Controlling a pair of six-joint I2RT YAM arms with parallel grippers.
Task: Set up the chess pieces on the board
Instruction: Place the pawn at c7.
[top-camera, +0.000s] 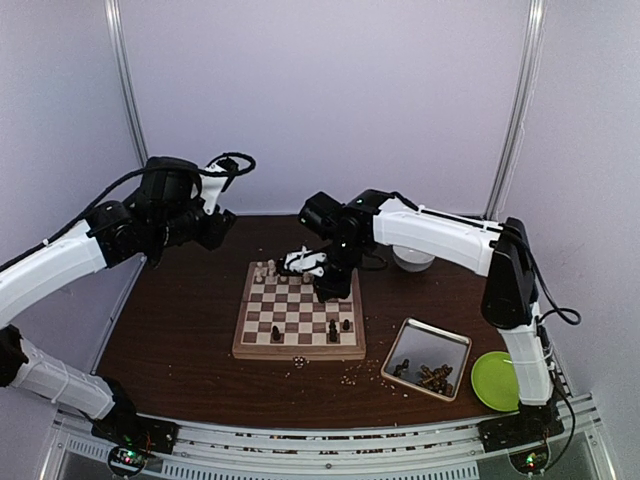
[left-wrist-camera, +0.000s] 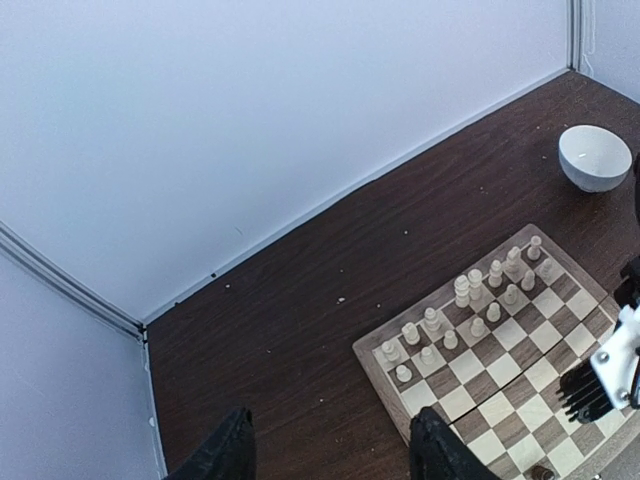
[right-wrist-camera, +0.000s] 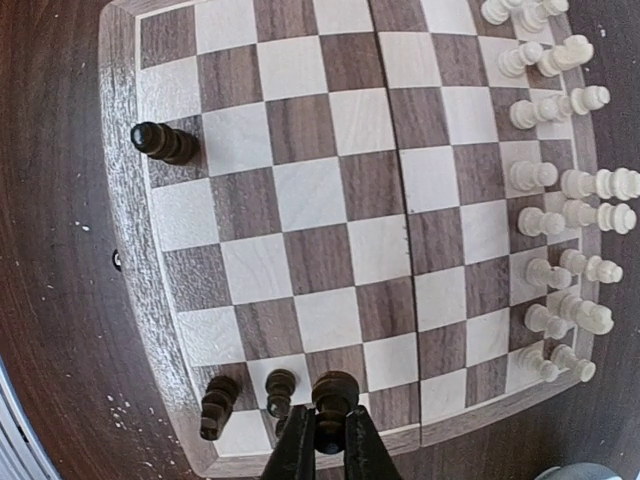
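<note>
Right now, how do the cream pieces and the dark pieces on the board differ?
The cream pieces fill two rows along one edge; the dark pieces number only four, toward the opposite edge. Every cream piece stands free; one dark piece sits between the right gripper's fingers. Both sets stand upright.

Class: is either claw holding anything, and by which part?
The right claw grips a dark chess piece by its upper end, above the wide base. The left claw is open and empty.

Left gripper (left-wrist-camera: 330, 432): fingers cut off by the lower picture edge.
Board (left-wrist-camera: 470, 365): near part runs off the left wrist view; far squares hidden under right arm (top-camera: 440, 235).
Dark piece (right-wrist-camera: 334, 390): top held within right gripper (right-wrist-camera: 328, 430).
Tray pieces (top-camera: 435, 378): kinds too small to tell.
</note>
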